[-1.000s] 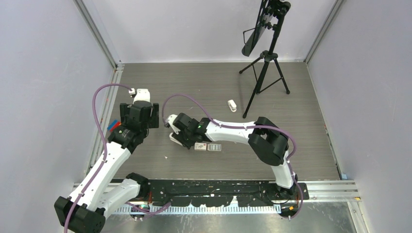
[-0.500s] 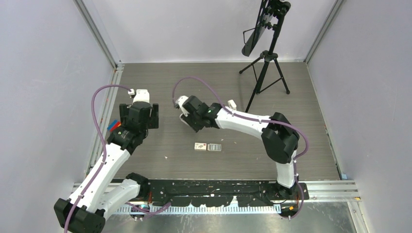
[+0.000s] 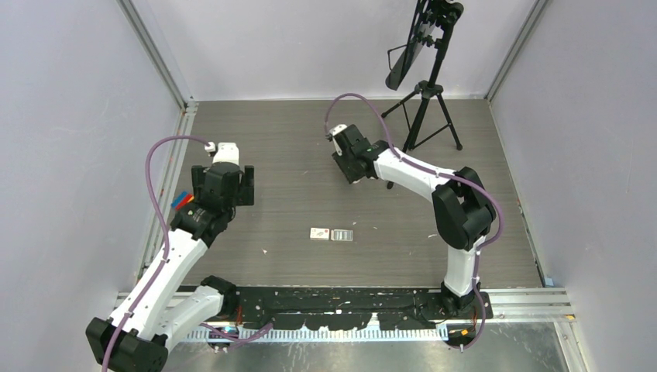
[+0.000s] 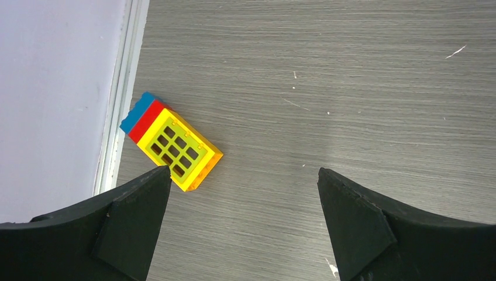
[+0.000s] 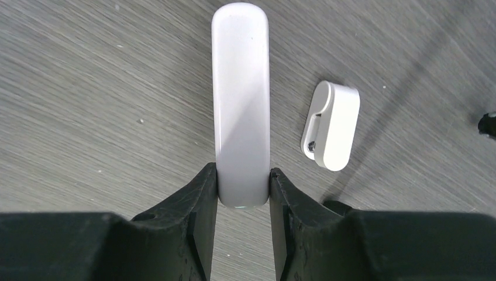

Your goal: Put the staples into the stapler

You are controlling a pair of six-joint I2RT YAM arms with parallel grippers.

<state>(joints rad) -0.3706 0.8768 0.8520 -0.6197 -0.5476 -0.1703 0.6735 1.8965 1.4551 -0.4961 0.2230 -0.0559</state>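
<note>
Pinching the stapler (image 5: pixel 240 88) by 1 end, my right gripper (image 5: pixel 243 178) is over the far part of the bench (image 3: pixel 271 132), near the tripod (image 3: pixel 422 116). The long white stapler pokes straight out from my 2 fingers. A short white stapler (image 5: pixel 331 126) lies just beside it, not touching. The staples box (image 3: pixel 318 233) and its grey tray (image 3: pixel 343 235) lie side by side near the middle of the bench, well apart from that gripper. My left gripper (image 4: pixel 243 181) is spread wide, holding nothing, by the left edge near a yellow, red and blue block (image 4: pixel 172 149).
</note>
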